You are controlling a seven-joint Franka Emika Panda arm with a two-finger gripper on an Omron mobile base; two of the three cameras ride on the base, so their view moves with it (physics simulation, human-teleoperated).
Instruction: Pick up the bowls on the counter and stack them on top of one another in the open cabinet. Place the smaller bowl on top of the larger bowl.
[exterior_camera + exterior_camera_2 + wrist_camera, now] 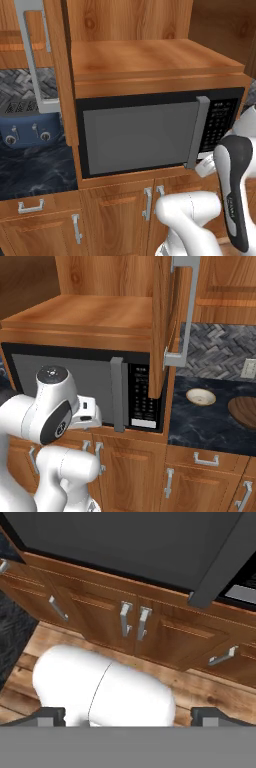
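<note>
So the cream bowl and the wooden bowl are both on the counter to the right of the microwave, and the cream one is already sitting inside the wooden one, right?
Not quite. Both bowls are on the counter right of the microwave, but the right base view shows the cream bowl sitting apart from the wooden bowl, beside it on the stone, not inside it.
</note>
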